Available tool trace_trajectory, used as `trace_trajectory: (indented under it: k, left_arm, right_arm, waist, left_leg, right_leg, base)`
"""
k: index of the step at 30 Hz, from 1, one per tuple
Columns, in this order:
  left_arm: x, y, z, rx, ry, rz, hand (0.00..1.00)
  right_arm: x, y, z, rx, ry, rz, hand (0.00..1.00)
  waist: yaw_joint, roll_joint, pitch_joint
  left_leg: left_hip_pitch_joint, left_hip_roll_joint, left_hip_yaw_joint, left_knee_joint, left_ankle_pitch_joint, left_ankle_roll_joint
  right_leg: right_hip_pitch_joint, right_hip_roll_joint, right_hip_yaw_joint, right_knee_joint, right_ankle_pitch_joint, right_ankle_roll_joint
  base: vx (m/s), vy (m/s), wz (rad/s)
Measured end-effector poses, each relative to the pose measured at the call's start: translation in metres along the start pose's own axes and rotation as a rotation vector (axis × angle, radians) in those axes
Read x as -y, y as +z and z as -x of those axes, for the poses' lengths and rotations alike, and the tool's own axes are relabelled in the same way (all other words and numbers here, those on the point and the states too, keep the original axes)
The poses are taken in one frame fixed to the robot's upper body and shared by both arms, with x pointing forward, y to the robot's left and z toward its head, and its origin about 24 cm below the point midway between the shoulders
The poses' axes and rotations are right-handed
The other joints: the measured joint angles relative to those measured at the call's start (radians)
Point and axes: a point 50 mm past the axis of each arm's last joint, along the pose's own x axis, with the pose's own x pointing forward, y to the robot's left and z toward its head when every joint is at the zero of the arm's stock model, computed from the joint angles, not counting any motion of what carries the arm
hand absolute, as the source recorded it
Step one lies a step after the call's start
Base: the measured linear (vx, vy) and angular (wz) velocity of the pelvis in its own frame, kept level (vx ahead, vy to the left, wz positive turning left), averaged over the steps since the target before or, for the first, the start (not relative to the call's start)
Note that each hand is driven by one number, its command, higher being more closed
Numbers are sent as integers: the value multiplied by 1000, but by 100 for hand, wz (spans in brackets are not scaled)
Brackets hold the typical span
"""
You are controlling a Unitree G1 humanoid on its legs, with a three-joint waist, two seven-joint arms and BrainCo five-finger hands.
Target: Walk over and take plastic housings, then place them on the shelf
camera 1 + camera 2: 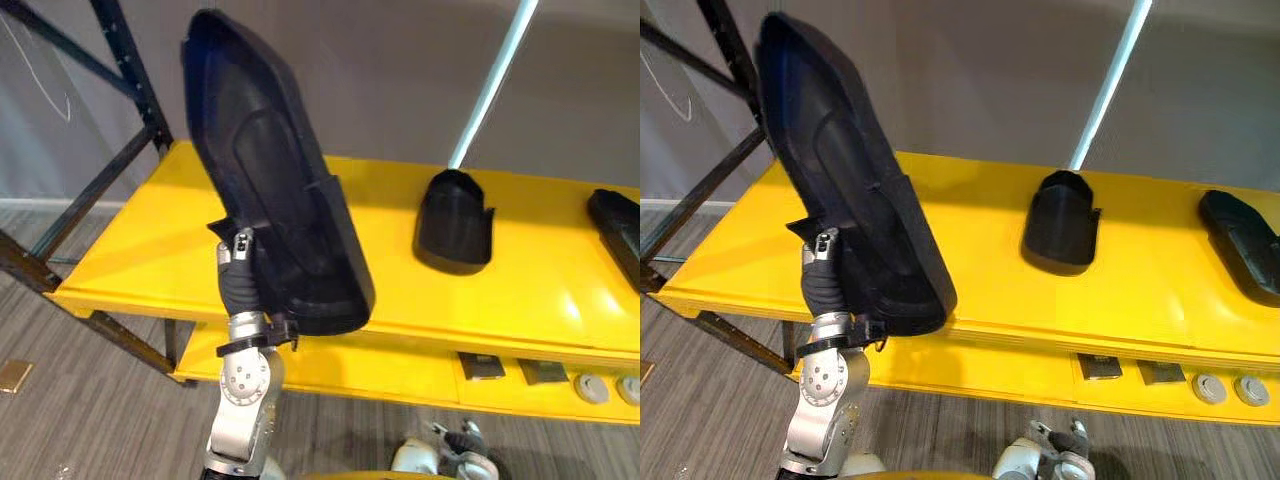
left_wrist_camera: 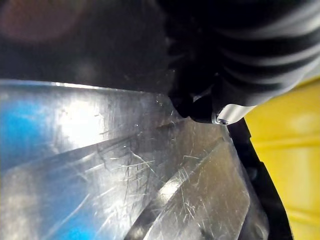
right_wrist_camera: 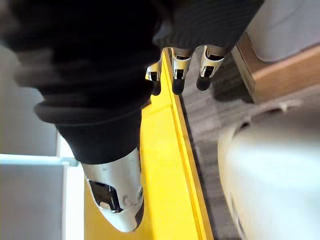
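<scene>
We're at placing: left robot hand (image 1: 237, 265), grip we cannot tell, carries black plastic housing (image 1: 270, 170) over yellow shelf (image 1: 540, 270); next, lower it flat.

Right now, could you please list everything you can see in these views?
large housing: one, black, held tilted above the shelf's left end
small housing: one, black, standing mid-shelf
third housing: one, black, lying at the shelf's right end, partly cut off
shelf: one, yellow, upper board with a lower board beneath
shelf frame: one, dark metal, at the left
square parts: two, dark, on the lower board
round discs: two, grey, lower board, far right
pole: one, pale, slanting behind the shelf
floor: grey wood-grain
left hand: gripping the large housing's lower edge
right hand: fingers straight, holding nothing, beside the shelf's edge
</scene>
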Motion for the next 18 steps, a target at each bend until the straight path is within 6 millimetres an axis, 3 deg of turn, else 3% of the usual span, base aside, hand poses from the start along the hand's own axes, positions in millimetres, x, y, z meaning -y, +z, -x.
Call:
trace_trajectory:
  k: [2,3,4,5,7,8,11,14,18]
  left_arm:
    - [-10,-5,0,-17,20,-42,100]
    - [-11,-9,3,-43,23,-51,100]
    - [-11,-14,5,-66,25,-49,100]
    - [-10,-20,7,-96,22,-54,100]
    - [-8,-25,9,-124,1,-54,100]
    - [-5,-26,10,-131,-8,-46,100]
    - [2,-26,12,-136,-41,-40,100]
    - [3,-27,13,-139,-40,-39,100]
    - [4,-29,13,-144,-50,-51,100]
  right_arm:
    - [-6,9,-2,23,16,10,0]
    - [-6,8,-3,23,16,20,0]
    - [-4,8,-3,21,11,18,0]
    - [-4,5,-2,13,10,16,0]
    - [-2,-2,-1,-11,7,23,0]
    - [1,-6,-1,-27,-1,29,0]
    - [7,-10,-1,-41,-21,18,0]
    - [6,-11,0,-42,-21,7,0]
    - [6,-10,-1,-36,-22,-7,0]
  waist:
    - [13,2,1]
    - [10,0,0]
    - [9,4,2]
    - [-14,5,3]
    - [-37,0,0]
    - [-40,1,-1]
    - [-38,9,-3]
    - [-36,7,-3]
    - [-32,8,-11]
  left_leg:
    - [20,11,80,-34,6,21]
    - [34,5,111,-67,18,37]
    - [47,-5,131,-95,29,44]
    - [62,-26,141,-141,54,54]
    - [89,-72,151,-215,93,59]
    - [100,-98,144,-250,111,58]
    - [108,-133,90,-300,159,66]
    - [144,-128,63,-349,183,36]
    - [157,-128,65,-400,212,26]
  right_leg:
    - [-23,49,-49,32,-6,7]
    - [-18,99,-52,91,-56,46]
    - [-20,136,-38,138,-135,46]
    - [-17,185,4,201,-220,31]
    - [-5,247,63,234,-315,-21]
    - [0,254,93,217,-309,-43]
    - [18,249,88,199,-297,-51]
    - [62,267,82,167,-283,-66]
    - [74,283,85,119,-256,-77]
  base:
    - [-106,250,-103]
    - [-70,170,-105]
    - [-76,185,-53]
    - [-38,102,-20]
    - [0,36,12]
    - [23,8,14]
    - [41,-41,14]
    - [28,-96,11]
    - [-31,-53,-1]
